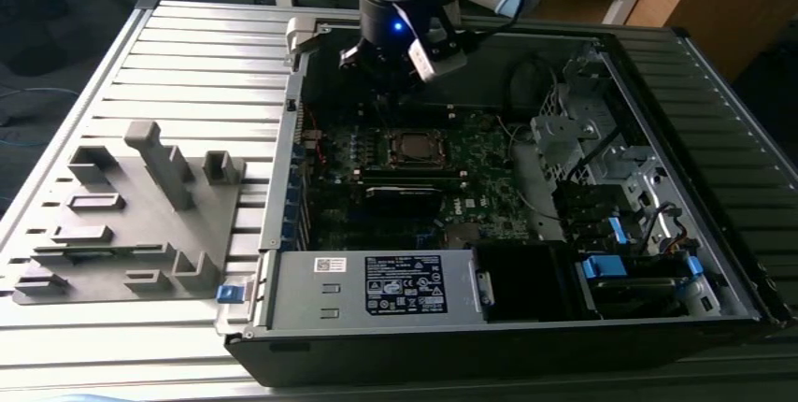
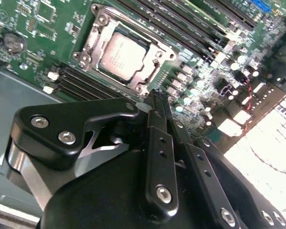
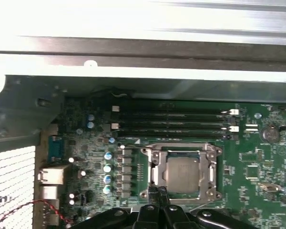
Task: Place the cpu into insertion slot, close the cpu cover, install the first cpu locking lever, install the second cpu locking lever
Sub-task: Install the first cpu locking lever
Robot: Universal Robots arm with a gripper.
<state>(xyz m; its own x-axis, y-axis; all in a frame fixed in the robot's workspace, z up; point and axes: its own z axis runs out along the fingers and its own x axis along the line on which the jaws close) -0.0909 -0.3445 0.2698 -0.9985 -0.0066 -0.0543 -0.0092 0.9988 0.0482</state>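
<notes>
Looks like the cpu point(image 2: 121, 57) is seated with the cpu cover point(image 2: 150, 47) down. The end effector point(image 2: 156, 97) is pinched narrow and empty, just beside it. I'd guess it's on lever 1, which needs careful tip placement.

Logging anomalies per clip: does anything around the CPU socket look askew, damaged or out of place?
Nothing stands out. The cpu sits square inside the opening of the cpu cover, which lies flat, and the gripper is beside its edge.
</notes>
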